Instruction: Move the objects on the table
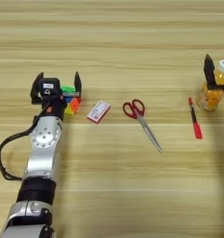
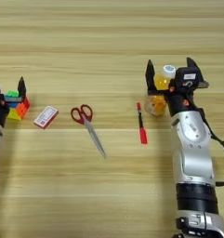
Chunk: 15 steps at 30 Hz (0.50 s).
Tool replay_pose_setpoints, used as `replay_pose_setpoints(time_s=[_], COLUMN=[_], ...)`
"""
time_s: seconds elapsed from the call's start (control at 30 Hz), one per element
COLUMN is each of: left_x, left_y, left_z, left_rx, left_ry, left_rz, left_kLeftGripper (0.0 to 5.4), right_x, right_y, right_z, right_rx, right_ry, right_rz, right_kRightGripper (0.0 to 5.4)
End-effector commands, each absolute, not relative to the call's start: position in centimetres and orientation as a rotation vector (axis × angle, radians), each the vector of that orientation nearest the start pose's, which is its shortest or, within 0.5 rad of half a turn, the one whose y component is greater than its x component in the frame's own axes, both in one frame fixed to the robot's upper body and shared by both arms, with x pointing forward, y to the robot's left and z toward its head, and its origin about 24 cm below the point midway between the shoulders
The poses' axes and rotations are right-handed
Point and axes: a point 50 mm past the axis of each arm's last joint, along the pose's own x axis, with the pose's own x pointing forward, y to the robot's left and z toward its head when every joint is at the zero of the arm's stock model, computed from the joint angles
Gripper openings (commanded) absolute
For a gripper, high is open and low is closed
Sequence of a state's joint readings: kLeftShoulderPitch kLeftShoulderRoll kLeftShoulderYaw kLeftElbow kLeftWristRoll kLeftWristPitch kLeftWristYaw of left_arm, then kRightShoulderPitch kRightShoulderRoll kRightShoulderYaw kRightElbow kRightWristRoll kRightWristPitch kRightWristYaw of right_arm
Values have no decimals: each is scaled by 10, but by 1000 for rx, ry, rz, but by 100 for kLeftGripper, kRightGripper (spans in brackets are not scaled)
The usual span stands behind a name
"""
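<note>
Landmark: the red-handled scissors (image 1: 140, 118), lying flat near the middle of the wooden desk (image 1: 113, 42), handles toward the far side, blades pointing near and to the right.

Left of the scissors, close by: small red-and-white card (image 1: 98, 111), flat, apart from its neighbours. Farther left: multicoloured puzzle cube (image 1: 70, 100). The left gripper (image 1: 57, 84) sits at the cube with its two black fingers (image 1: 78, 83) spread wide; the cube lies below them, partly hidden by the wrist. The cube is not held.

Right of the scissors: red pen (image 2: 141, 123), lying roughly parallel to the blades, apart from all else. Farther right: clear bottle of orange drink (image 2: 159, 95), upright, white cap on. The right gripper (image 2: 171, 74) is at the bottle, fingers spread wide, one on each side of its upper part, not closed on it. The pen lies just beside the bottle's base.
</note>
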State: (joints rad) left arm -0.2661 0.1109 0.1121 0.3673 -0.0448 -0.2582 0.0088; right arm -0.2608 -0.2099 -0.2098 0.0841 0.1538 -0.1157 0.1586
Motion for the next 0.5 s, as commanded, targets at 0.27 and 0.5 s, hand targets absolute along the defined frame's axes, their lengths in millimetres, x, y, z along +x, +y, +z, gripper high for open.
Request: replay_pose_setpoints(time_s=[0.27, 0.5], left_x=[303, 304], left_y=[180, 180], left_z=[55, 55], left_rx=[58, 58], left_ry=[-154, -154], left_rz=[58, 57], left_kLeftGripper=[540, 540], right_x=[310, 316], right_y=[-222, -225], right_z=[102, 94], right_rx=[-35, -16], right_ry=[-231, -198], right_rz=[5, 1], right_kRightGripper=[536, 536])
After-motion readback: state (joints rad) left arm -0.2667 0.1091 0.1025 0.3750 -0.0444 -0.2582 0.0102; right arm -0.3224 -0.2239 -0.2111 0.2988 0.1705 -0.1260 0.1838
